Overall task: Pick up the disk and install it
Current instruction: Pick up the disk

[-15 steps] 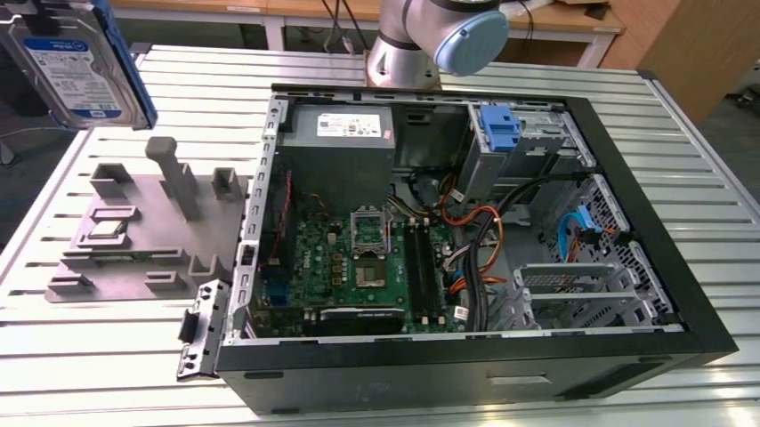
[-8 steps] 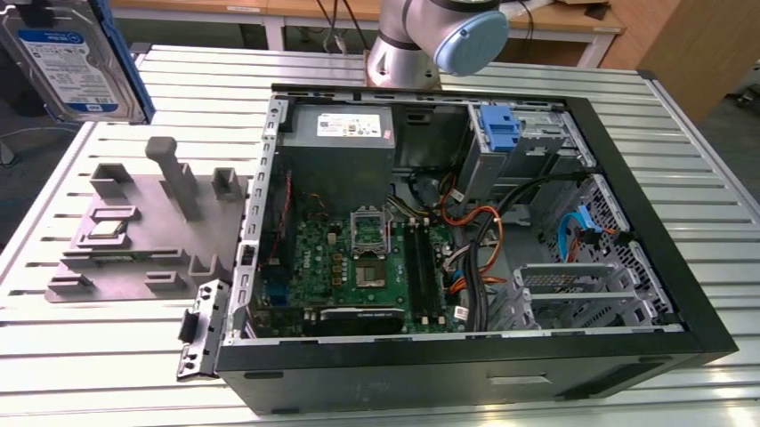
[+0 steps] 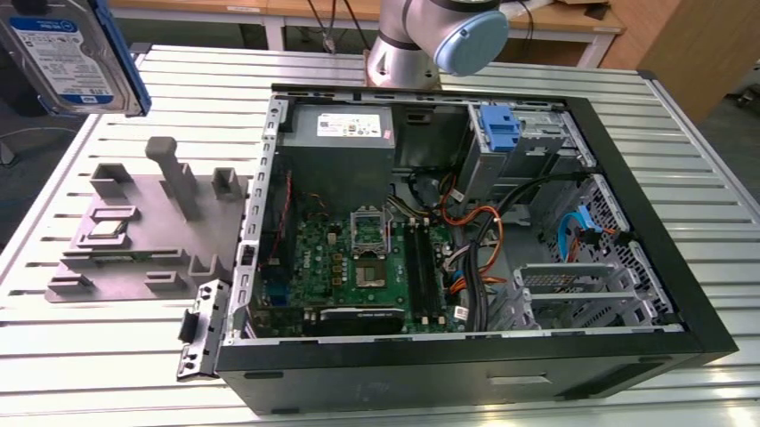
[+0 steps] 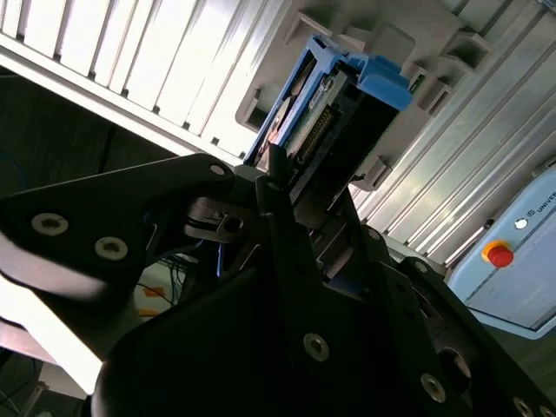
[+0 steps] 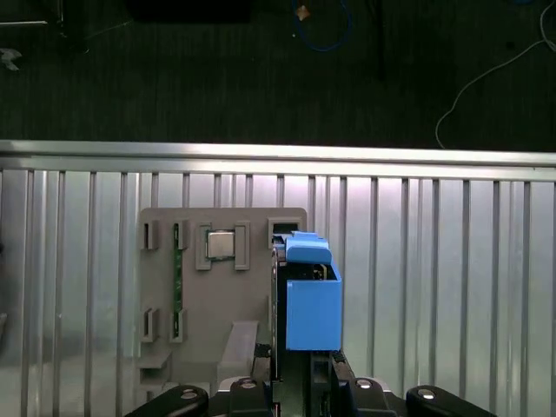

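clamped narrow in the end effector [image 5: 300,369]: the disk [image 3: 66,53], hanging high over the grey fixture [image 3: 142,231] on the table [image 3: 119,356], well apart from the open computer case [image 3: 665,267]. likely dense, rigid, smooth-faced and shock-sensitive. best pinched on the metal shell and blue carrier [image 5: 313,313], away from the connector end.
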Available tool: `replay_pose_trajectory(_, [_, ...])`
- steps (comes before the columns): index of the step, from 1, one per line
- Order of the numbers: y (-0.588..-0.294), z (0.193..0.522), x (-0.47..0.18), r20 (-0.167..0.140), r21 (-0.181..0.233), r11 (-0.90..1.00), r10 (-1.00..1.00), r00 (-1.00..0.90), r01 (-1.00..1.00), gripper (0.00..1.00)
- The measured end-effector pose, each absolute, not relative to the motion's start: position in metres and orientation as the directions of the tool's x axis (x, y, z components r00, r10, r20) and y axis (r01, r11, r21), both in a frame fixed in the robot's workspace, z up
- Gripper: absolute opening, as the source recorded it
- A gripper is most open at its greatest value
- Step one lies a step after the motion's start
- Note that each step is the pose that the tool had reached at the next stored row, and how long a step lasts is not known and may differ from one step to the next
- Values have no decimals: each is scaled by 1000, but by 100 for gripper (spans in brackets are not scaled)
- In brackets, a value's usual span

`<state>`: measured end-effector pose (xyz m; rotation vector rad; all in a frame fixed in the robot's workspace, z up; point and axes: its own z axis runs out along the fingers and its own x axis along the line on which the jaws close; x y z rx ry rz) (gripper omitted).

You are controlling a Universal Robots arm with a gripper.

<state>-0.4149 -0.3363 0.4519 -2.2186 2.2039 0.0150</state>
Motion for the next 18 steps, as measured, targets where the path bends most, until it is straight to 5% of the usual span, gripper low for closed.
replay_pose_trajectory(18, [-336, 482, -415, -17, -3, -7, -1000, 7, -1000, 35])
